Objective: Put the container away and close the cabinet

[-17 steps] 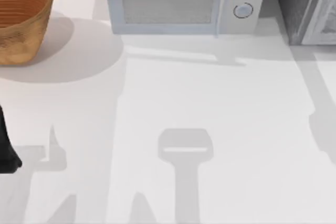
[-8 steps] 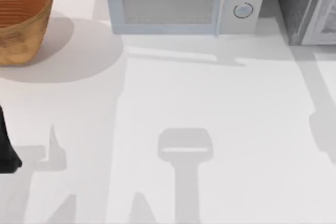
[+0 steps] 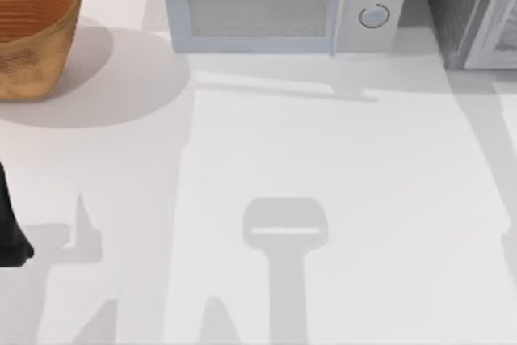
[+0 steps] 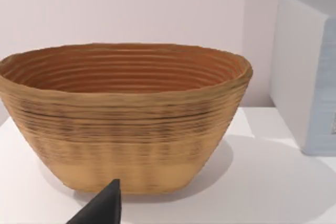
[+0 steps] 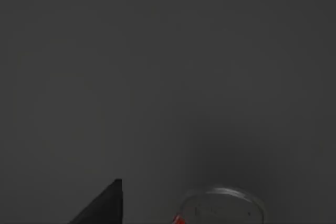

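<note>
Close beside right end effector (image 5: 105, 205), container (image 5: 220, 205)

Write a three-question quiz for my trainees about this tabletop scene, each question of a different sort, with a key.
1. True or false: the woven basket stands at the table's left, apart from the white microwave.
2. In the right wrist view, the silver-topped container sits before: A) a dark grey surface, B) the basket, C) the microwave door.
3. Fill in: the left wrist view faces the ____.

Key: 1 true; 2 A; 3 basket. The cabinet stands at the top view's far right; the left arm is at the left edge.
</note>
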You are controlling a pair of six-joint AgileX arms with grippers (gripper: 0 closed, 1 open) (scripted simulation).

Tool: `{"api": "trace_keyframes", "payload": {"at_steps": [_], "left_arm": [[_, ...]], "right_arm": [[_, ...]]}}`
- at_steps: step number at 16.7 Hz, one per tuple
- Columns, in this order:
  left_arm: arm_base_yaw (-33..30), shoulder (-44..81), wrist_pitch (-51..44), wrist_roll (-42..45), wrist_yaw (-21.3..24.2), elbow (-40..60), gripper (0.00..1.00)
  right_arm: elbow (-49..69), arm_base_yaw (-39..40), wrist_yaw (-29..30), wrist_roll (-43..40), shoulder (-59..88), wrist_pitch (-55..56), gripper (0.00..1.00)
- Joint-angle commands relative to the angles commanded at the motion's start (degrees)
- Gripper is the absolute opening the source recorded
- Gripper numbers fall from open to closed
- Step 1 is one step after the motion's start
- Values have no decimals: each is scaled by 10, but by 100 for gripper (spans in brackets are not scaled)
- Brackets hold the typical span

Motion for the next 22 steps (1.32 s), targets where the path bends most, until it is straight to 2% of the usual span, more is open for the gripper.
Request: {"api": "trace_keyframes", "payload": {"at_steps": [3,10,14,18,22], "left_arm": [[0,0,0,0,0,0,100],[0,0,0,0,0,0,100],[0,0,0,0,0,0,100],[0,0,0,0,0,0,100],[0,0,0,0,0,0,100]], "right_arm": [[-195,-8,-15,-9,-156,56,100],[-772,-29,-38,-15,-546,182,100],[-1047,-38,-41,-8,-739,236,100],[-1228,-44,-38,2,-879,269,100],[-1314,-47,-34,10,-947,283,100]]}}
